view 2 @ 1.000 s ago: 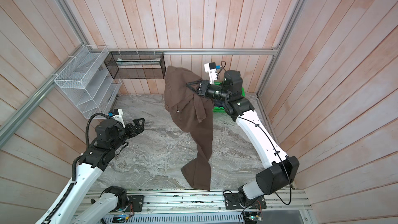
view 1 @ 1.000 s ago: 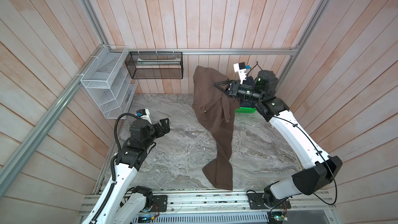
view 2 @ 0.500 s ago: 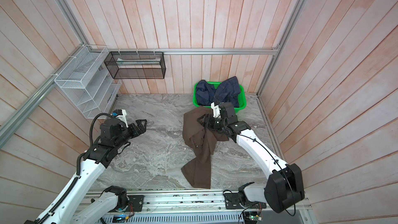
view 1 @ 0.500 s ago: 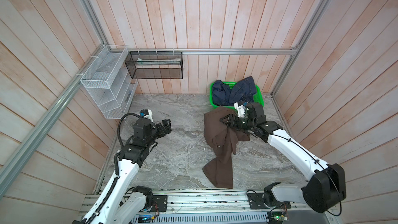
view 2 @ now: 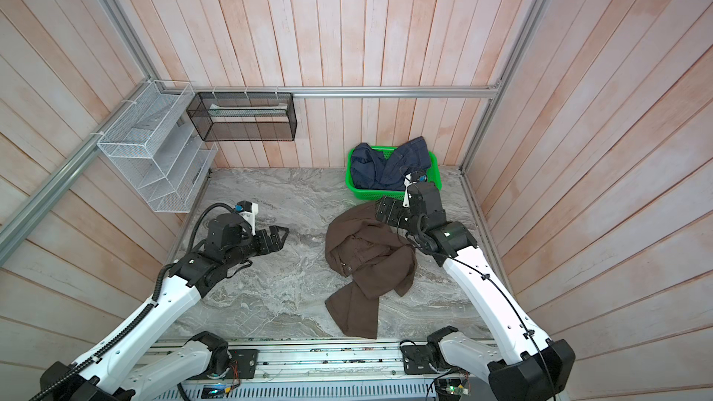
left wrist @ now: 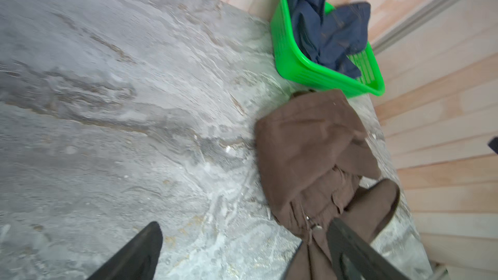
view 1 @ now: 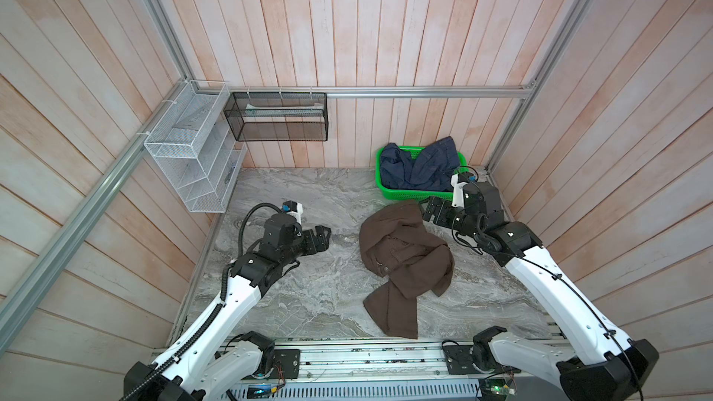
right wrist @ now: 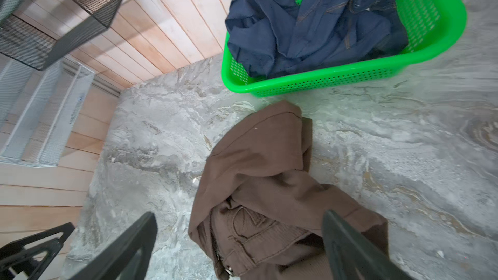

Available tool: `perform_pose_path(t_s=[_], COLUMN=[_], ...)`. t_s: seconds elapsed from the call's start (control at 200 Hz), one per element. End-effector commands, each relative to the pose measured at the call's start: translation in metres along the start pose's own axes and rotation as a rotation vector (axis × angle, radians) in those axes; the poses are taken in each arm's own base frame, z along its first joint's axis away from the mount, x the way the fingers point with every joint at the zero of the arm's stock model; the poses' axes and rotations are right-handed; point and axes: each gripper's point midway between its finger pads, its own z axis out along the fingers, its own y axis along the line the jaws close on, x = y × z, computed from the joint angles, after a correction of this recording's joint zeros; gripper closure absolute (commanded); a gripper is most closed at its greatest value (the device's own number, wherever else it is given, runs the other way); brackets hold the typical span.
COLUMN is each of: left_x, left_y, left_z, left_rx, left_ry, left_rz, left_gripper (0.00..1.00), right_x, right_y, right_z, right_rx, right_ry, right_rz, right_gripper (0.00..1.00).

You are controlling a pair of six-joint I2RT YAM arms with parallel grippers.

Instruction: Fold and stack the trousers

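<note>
Your right gripper (view 1: 435,213) just let go, spread wide like the left gripper (view 1: 322,239), seemingly clear of cloth; the brown trousers (view 1: 401,260) lie crumpled, unfolded.

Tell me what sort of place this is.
Probably a robot test booth staged for laundry work: plank walls in an aluminium frame, a marble-look tabletop, and a green basket of clothes near loose trousers.

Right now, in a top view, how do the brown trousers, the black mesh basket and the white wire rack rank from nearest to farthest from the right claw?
Measured from the right claw:
1. Brown trousers, crumpled on the table right beside the claw.
2. Black mesh basket, hanging on the back wall.
3. White wire rack, on the left wall, farthest.
</note>
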Motion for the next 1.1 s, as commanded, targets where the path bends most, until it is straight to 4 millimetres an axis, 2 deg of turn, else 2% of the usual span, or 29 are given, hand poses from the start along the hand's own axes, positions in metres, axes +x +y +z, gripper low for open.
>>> perform_pose_path(t_s=[0.0,0.115,0.21,0.285,0.425,0.62,0.835,1.005,1.095], left_x=[0.040,0.084,0.103,0.103,0.086,0.082,0.084,0.084,0.086], left_y=[-0.019,-0.037,-0.038,-0.029,-0.011,0.007,0.020,0.027,0.031], left_z=[0.016,0.030,0.033,0.026,0.001,-0.017,-0.029,-0.037,-0.041], left_rx=[0.047,0.101,0.133,0.129,0.080,0.019,-0.009,-0.027,-0.040], left_ry=[0.099,0.187,0.204,0.158,0.044,0.017,-0.021,-0.034,-0.034], left_rz=[-0.021,-0.052,-0.112,-0.168,-0.207,-0.225,-0.267,-0.274,-0.274], left_gripper=[0.04,0.04,0.03,0.02,0.02,0.02,0.00,0.00,0.00], right_x=[0.031,0.048,0.065,0.082,0.120,0.166,0.186,0.196,0.204], right_y=[-0.022,-0.016,-0.001,0.008,0.025,0.066,0.092,0.101,0.097], right_z=[0.009,0.011,0.013,0.018,0.034,0.060,0.093,0.124,0.138], right_rx=[0.117,0.114,0.064,0.040,0.046,0.013,0.032,0.096,0.156], right_ry=[0.054,0.063,0.071,0.088,0.159,0.255,0.321,0.367,0.393], right_rz=[-0.047,-0.076,-0.148,-0.195,-0.273,-0.399,-0.453,-0.457,-0.453], right_gripper=[0.11,0.15,0.19,0.22,0.25,0.26,0.18,0.18,0.18])
